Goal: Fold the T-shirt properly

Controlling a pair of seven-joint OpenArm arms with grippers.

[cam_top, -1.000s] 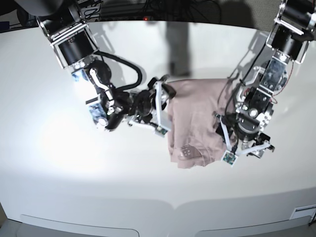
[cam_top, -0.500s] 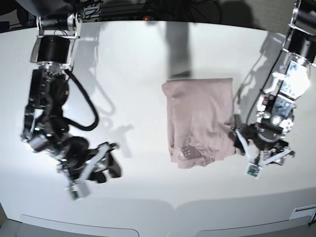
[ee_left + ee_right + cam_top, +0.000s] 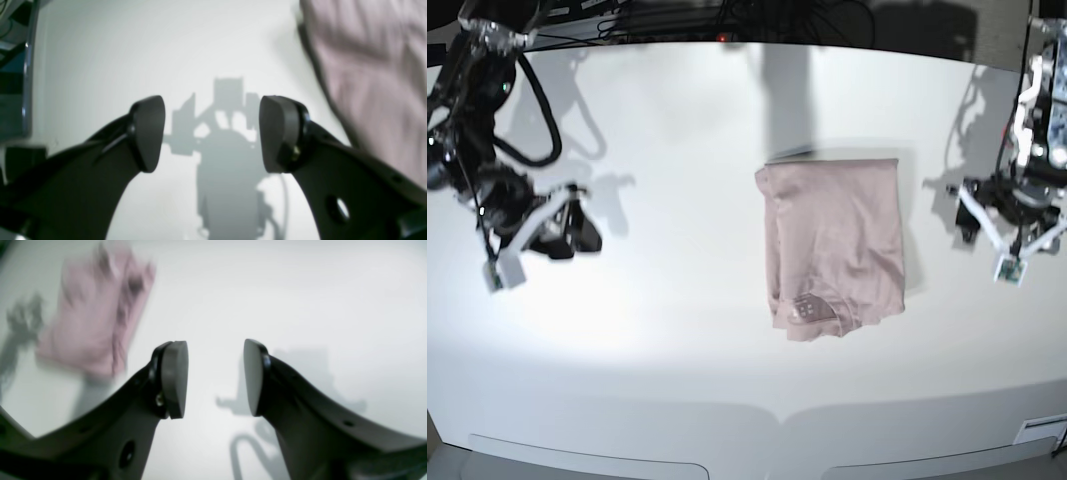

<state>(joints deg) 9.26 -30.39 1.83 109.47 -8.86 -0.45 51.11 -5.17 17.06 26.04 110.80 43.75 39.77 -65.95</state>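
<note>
a lab: bare white table point(image 3: 677, 380), cables point(image 3: 727, 15) behind

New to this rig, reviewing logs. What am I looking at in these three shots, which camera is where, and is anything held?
It is a two-armed robot at a white table. One picture looks down from above on the whole scene; the other two come from cameras on each wrist, looking out between that arm's two dark fingers. A pink T-shirt lies folded into a rough rectangle mid-table. The left gripper hangs beside it, the right gripper far off on the other side. Both are open and hold nothing.
</note>
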